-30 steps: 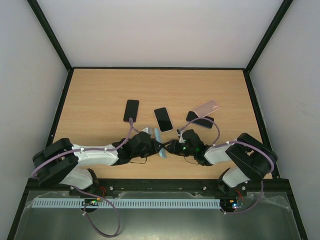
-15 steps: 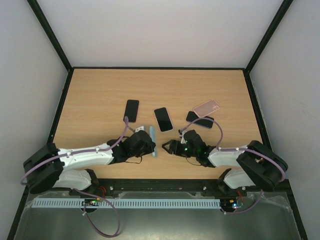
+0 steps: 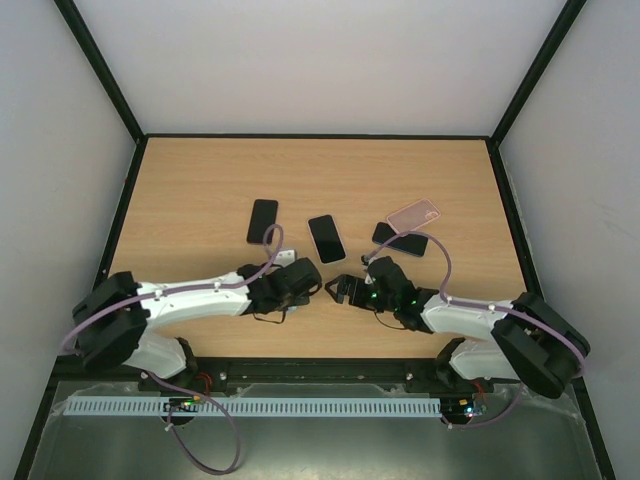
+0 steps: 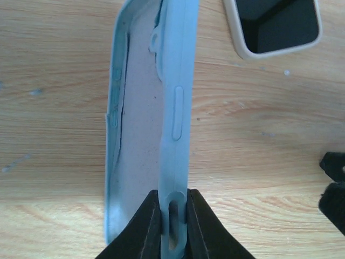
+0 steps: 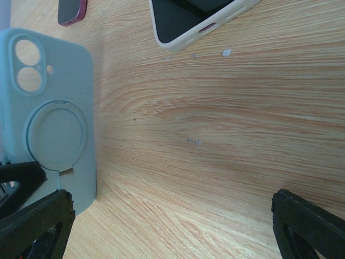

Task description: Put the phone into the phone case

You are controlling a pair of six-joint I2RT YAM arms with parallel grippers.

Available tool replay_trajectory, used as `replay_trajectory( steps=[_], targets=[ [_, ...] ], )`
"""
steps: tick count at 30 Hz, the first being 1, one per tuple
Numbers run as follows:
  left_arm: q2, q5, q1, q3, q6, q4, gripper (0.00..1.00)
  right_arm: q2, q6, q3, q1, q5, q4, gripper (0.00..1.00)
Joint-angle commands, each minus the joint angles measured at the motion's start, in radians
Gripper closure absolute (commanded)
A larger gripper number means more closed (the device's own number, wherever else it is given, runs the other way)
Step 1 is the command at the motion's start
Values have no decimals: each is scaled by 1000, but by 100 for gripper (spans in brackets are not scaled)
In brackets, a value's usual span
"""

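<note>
Left fingers (image 4: 145,226) are clenched on the light blue phone case (image 4: 140,124), pinching one side rim at the end nearest the camera, bottom centre of my left wrist view. The case runs up the frame from there, its hollow inside facing left and its button ridges facing the camera. I can't tell whether it touches the worktop (image 3: 200,180). From the right wrist, the back of the case fills the left of the frame, with the camera cutout at the top and the ring below it. Right fingers (image 5: 304,221) are released and spread wide, one at each bottom corner, with bare wood between them. The phone (image 3: 326,238) lies flat in the middle of the overhead view, just above both wrists. A black phone (image 3: 262,221) lies to its left. To its right, a pink case (image 3: 413,213) rests partly over a dark phone (image 3: 400,240)
</note>
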Motion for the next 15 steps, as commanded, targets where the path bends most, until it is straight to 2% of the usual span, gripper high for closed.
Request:
replay_trajectory(
  steps=[1,5,9,10,15],
  targets=[
    [97,36,-29,33,37,12,86,-27,-11,21,4,35,-96,2],
    [113,129,-29,2,49,165,79,-54,-5,27,3,64,-115,2],
    [67,174,-11,-53,41,269,63,-55,0,55,5,72,-135,2],
    [48,177,1,-67,41,284,60,-57,-6,64,4,73,-140,2],
    [-49,166,104,-86,61,260,35,-62,-69,128,1,158,-236,1]
  ],
)
